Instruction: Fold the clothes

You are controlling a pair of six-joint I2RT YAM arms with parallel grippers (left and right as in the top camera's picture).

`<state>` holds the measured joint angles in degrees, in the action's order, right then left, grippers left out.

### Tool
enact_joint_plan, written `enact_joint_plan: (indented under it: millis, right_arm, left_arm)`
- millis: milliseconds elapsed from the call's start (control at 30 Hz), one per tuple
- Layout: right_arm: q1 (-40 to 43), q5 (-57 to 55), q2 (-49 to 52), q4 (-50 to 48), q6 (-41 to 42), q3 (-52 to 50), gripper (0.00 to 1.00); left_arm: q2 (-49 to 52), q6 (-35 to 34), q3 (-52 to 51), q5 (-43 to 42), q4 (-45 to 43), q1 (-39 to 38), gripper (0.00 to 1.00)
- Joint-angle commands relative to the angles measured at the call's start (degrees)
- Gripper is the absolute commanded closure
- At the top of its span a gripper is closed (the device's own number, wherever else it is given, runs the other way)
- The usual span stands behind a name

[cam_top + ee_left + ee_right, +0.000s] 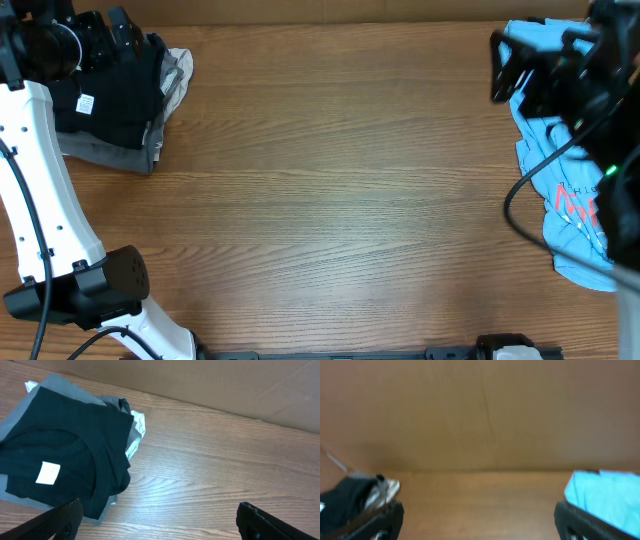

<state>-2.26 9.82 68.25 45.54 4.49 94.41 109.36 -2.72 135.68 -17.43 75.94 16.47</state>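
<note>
Overhead: light blue tee (pixel 560 190) pretty crumpled along right edge of table (pixel 330 180), long axis running far-to-near, red lettering (pixel 575 205) toward near end. Far-left corner has black tee (pixel 115 85), folded squarish bundle, no real long axis, sitting on grey garment (pixel 110 152), white label (pixel 85 103) face up. Jaws spread wide on left gripper (pixel 160 522) and right gripper (pixel 480 520), nothing held.

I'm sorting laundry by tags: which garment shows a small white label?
The black T-shirt, atop the grey pile far left; the light blue T-shirt on the right shows only red lettering.
</note>
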Motion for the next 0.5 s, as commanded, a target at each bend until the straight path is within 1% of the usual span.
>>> enact_joint_plan:
  millis: [0,133,200,333,400,433,467]
  right_arm:
    - [-1.14,-0.55,-9.68,-11.26,0.22,-19.1,0.0]
    - [-2.34,-0.87,-21.73,-26.53,0.2,-40.94,0.0]
    - [-2.4,-0.83,-28.04,-32.26,0.22,-50.77,0.0]
    - [-2.12,-0.81,-40.26,-40.46,0.22,-67.58,0.0]
    - [-1.7,-0.83,-45.86,-43.04,0.2,-74.69,0.0]
    - [-1.4,-0.85,-50.31,-44.54,0.2,-79.82,0.0]
    - [-1.25,-0.85,-52.24,-45.07,0.2,-82.07,0.0]
  left_arm:
    - [0.07,1.46,-0.04,0.0,0.15,-0.11,0.0]
    - [0.07,1.46,-0.04,0.0,0.15,-0.11,0.0]
    - [0.07,1.46,-0.04,0.0,0.15,-0.11,0.0]
    - [0.07,1.46,-0.04,0.02,0.15,-0.11,0.0]
    - [0.07,1.46,-0.04,0.0,0.15,-0.11,0.0]
    - [0.07,1.46,-0.04,0.0,0.15,-0.11,0.0]
    - [0.07,1.46,-0.04,0.0,0.15,-0.11,0.0]
